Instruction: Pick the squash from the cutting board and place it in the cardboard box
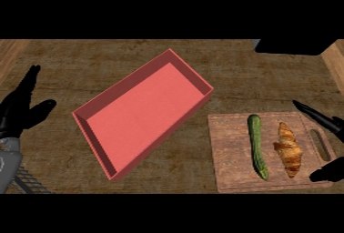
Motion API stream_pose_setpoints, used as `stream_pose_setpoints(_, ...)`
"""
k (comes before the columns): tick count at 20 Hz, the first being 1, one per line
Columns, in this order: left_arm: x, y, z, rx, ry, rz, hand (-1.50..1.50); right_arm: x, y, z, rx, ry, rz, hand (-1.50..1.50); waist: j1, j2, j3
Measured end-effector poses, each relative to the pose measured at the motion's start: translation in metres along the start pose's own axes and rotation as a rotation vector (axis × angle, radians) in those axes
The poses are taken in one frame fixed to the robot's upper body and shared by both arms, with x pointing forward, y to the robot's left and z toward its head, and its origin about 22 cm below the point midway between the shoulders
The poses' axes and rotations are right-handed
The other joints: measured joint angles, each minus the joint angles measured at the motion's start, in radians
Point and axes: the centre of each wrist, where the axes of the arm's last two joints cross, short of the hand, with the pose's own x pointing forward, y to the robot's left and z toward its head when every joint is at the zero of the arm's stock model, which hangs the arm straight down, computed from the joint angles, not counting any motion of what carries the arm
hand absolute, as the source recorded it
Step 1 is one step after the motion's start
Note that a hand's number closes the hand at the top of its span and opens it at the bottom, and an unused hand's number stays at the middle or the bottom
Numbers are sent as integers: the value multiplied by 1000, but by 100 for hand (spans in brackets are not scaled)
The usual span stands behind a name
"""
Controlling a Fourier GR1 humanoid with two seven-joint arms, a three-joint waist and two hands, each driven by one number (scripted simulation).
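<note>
Head view: squash (257, 146), long, slim, dark green, lying lengthwise on cutting board (232, 154) beside croissant (288, 149). Right hand (326, 136) spread, empty; left hand (20, 109) open, empty.

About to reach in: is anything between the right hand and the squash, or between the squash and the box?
Yes. The croissant lies on the cutting board between the right hand and the squash. Nothing visible stands between squash and red box.

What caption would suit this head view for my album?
Green squash and croissant lie on the cutting board; red box waits beside it.
</note>
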Motion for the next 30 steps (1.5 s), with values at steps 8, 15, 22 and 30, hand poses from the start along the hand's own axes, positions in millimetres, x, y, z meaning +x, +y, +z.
stream_pose_setpoints(8, 4, -4, -3, -33, -15, -7, 0, 10, -16, -25, 271, 116, 211, -150, 14, 1, -3)
stream_pose_setpoints(15, 2, -4, -2, -45, -11, -6, 0, 10, -3, -52, 395, 191, 272, -150, 12, 0, -2)
stream_pose_setpoints(22, -3, -5, 1, -43, 2, -8, 0, 11, 16, -79, 443, 216, 314, -150, 1, -4, -1)
stream_pose_setpoints(30, -9, -3, 5, -46, 11, -6, 0, 12, 28, -91, 478, 201, 310, -150, -12, -8, -1)
